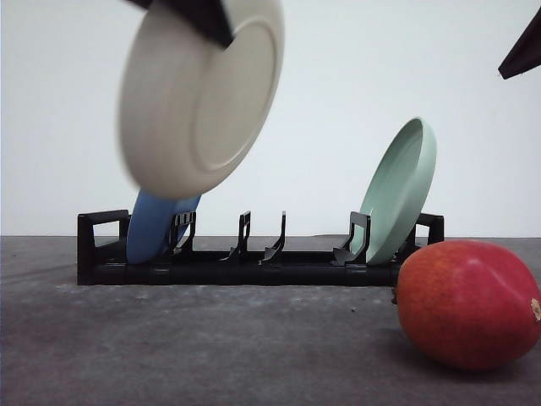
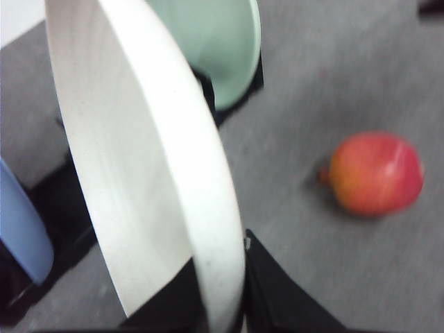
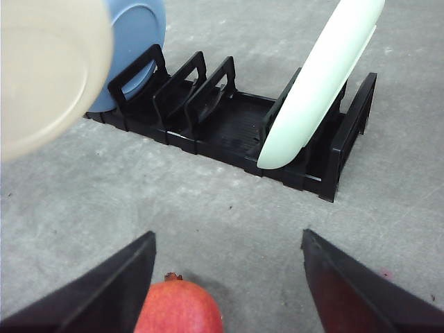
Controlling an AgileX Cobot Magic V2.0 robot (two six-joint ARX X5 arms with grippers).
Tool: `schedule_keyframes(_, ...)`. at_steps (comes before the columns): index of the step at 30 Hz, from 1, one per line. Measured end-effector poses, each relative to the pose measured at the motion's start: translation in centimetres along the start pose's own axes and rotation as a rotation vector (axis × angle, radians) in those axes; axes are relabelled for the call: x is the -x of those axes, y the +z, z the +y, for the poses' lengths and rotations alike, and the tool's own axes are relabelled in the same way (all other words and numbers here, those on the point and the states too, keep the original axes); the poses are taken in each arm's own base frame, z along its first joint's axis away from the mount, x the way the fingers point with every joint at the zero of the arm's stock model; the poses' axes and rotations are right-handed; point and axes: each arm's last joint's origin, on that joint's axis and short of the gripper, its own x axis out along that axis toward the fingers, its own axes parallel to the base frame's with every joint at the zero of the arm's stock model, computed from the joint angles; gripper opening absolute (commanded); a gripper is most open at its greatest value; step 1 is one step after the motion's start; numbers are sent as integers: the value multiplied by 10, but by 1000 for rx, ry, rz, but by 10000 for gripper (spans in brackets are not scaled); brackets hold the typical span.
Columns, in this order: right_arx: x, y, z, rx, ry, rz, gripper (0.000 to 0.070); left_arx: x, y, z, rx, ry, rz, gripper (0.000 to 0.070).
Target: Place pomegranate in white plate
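aloft, white plate tilted on edge, clamped by left gripper, right gripper spread

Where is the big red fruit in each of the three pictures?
Front view: the pomegranate lies low on the right, on the table in front of the rack's right end.
Left wrist view: it lies on the grey table at the right, past the white plate.
Right wrist view: it peeks in at the bottom edge.
Shared landmark: the black dish rack with the pale green plate.
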Motion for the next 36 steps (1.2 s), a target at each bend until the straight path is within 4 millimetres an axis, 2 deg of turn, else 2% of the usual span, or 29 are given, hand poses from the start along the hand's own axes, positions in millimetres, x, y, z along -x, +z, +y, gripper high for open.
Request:
schedule_keyframes(12, 0, 0, 0, 0, 0, 0, 423, -13, -45, -35, -259, -7, 206, 3)
schedule_keyframes(19, 0, 0, 0, 0, 0, 0, 423, -36, -54, -53, -487, -44, 296, 3)
schedule_keyframes(24, 0, 0, 0, 0, 0, 0, 423, -59, -68, -63, -700, -5, 422, 6)
schedule_keyframes(26, 0, 0, 0, 0, 0, 0, 423, -66, -72, -65, -758, 2, 452, 62)
schedule_keyframes(29, 0, 0, 0, 0, 0, 0, 423, -72, -76, -68, -815, -11, 481, 233)
schedule_keyframes(31, 0, 0, 0, 0, 0, 0, 423, -73, -77, -69, -833, -16, 489, 318)
schedule_keyframes(34, 0, 0, 0, 0, 0, 0, 423, -72, -77, -70, -847, -22, 484, 336)
schedule_keyframes(36, 0, 0, 0, 0, 0, 0, 423, -72, -77, -71, -848, -24, 483, 397)
